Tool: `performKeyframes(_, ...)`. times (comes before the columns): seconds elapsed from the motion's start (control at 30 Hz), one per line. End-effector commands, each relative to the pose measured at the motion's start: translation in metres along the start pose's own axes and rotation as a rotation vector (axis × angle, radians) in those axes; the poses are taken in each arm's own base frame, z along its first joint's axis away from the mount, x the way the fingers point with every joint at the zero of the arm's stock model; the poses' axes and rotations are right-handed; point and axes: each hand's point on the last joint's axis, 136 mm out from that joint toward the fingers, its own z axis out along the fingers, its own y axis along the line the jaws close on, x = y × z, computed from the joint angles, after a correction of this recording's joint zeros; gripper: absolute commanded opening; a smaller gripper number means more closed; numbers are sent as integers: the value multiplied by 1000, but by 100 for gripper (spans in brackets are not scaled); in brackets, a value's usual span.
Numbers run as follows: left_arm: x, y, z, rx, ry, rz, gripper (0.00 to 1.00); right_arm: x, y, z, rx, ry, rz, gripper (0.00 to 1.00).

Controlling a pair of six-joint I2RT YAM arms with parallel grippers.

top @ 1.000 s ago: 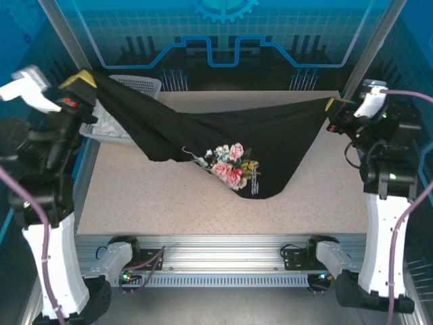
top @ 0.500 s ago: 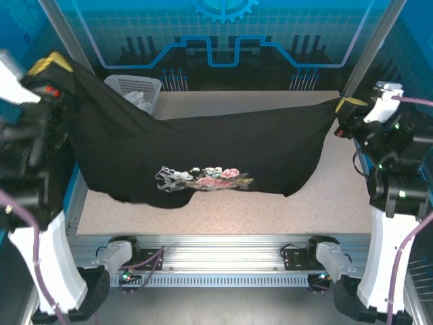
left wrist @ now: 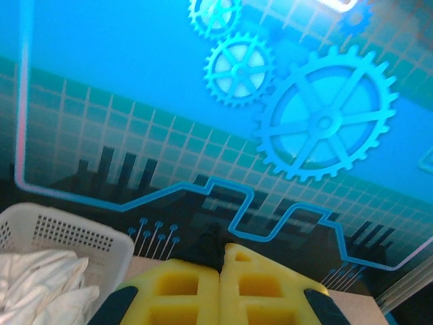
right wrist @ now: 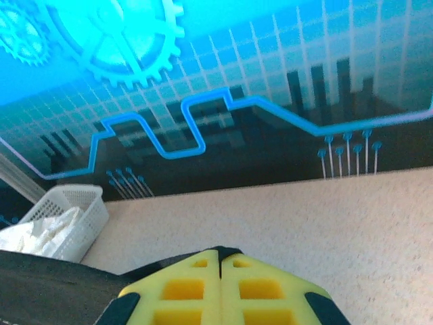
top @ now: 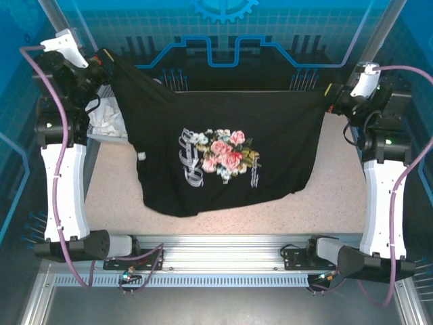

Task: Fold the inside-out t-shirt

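above the worktop (top: 338, 196), black t-shirt (top: 223, 156) stretched print-up, left pincer (top: 107, 59) clenched on its left corner, right pincer (top: 329, 95) clenched on its right corner

T-shirt (top: 284, 135) black, floral print (top: 222, 154) pink, seemingly white too; basket (left wrist: 64, 233) white; tabletop (top: 338, 196) speckled beige.

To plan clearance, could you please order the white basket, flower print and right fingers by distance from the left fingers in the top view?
1. White basket, far left, just below the left fingers.
2. Flower print, in the middle.
3. Right fingers, far right.
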Motion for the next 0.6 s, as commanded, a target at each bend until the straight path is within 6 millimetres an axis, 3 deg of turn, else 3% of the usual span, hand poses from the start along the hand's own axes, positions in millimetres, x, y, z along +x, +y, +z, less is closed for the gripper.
performKeyframes(0.0,-80,-62,-86,165,-268,16,0,-49,17,-60,50,-187,-77,0)
performKeyframes(0.17,-110,-97,-179,243,-430,18,0,-69,36,-125,96,-314,-126,0)
performKeyframes(0.27,-124,-116,-223,288,-494,34,0,-78,46,-166,134,-386,-170,0)
performKeyframes(0.47,-149,-148,-278,384,-584,51,0,-102,61,-241,239,-527,-256,0)
performKeyframes(0.57,-158,-153,-276,408,-597,42,0,-112,63,-260,283,-571,-285,0)
